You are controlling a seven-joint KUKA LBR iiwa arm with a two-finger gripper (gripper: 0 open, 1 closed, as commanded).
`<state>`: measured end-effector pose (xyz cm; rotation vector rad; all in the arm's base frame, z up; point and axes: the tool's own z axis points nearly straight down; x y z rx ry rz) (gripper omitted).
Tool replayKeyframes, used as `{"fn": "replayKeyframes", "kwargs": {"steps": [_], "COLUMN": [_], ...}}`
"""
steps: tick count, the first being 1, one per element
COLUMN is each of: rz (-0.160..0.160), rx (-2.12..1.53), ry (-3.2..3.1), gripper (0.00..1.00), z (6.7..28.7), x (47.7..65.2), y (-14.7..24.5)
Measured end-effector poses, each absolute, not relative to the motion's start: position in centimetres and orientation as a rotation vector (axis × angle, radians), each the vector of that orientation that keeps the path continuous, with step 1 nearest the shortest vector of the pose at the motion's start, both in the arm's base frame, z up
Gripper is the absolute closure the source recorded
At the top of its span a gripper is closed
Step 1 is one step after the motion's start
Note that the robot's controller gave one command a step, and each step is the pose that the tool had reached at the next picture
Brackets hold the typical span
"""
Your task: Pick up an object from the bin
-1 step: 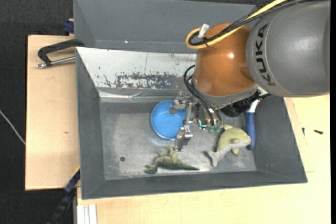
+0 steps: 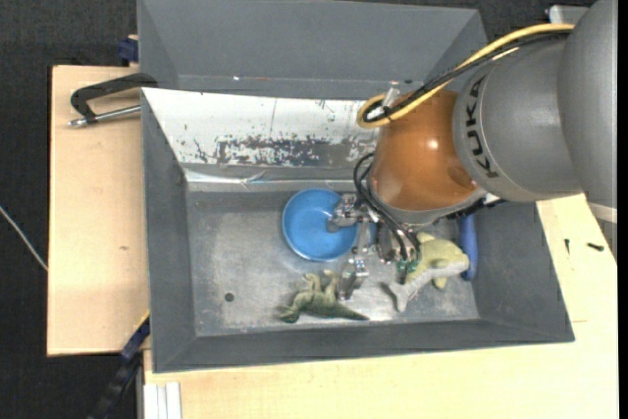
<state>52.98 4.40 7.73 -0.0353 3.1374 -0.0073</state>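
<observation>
My gripper (image 2: 361,255) hangs low in the right half of the bin, under the arm's orange cover. Its lower end stands just above the green toy dinosaur (image 2: 316,302), which lies along the near wall. A round blue dish (image 2: 312,224) sits right beside the gripper on its left, touching or nearly touching it. To the gripper's right lies a pale yellow and white toy figure (image 2: 432,266), partly hidden by the wrist.
A blue stick-like thing (image 2: 468,245) lies against the right wall behind the pale toy. The arm and its orange cover hide the bin's back right corner. Bare floor stretches across the far left of the bin.
</observation>
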Motion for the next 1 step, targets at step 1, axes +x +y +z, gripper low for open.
{"fn": "replayKeyframes", "kwargs": {"steps": [1], "rz": [0.011], "rx": [-0.045], "ry": [3.130], "gripper": [1.00], "z": [7.81], "x": [52.96], "y": [5.26]}}
